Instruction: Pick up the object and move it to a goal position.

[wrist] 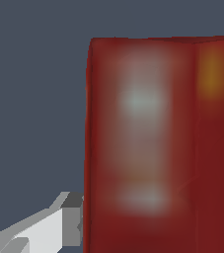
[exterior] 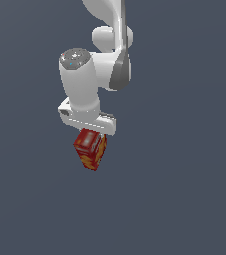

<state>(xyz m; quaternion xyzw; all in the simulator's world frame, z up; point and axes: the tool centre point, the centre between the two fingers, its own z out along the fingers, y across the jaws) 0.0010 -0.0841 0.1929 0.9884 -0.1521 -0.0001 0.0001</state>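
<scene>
Red cracker box (wrist: 158, 148) fills your wrist view, one grey fingertip (wrist: 72, 220) touching its side. Gripper (exterior: 93, 133) clamped on box top; box hangs directly beneath, long axis down, slightly tilted. Goal marker not visible.

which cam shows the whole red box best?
Exterior view: the whole red box shows, hanging under the white tool. The wrist view shows only two blurred red faces, cropped at the frame edge, beside one finger.

Exterior view frames the arm from afar; wrist view crowds the shared red box (exterior: 90, 149).
</scene>
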